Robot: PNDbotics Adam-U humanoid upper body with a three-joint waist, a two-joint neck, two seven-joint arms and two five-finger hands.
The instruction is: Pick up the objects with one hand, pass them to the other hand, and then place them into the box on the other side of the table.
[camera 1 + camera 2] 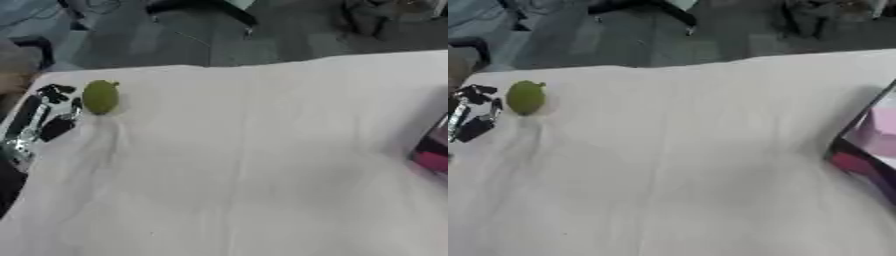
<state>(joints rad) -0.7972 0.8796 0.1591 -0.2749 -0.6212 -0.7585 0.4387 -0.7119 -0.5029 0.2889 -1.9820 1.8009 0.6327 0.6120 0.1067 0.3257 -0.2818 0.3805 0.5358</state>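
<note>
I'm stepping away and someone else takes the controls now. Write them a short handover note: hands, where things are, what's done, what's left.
Left hand: at the table's left edge, fingers open, right beside the green fruit, not gripping it.
Right hand: not in view.
Green fruit: lies on the white table, far left.
Box: at the table's right edge, pink inside, only partly in view.
Done: nothing; the fruit is not yet lifted.
Left: grasp the fruit with the left hand, pass it to the right hand, then put it in the box.
</note>
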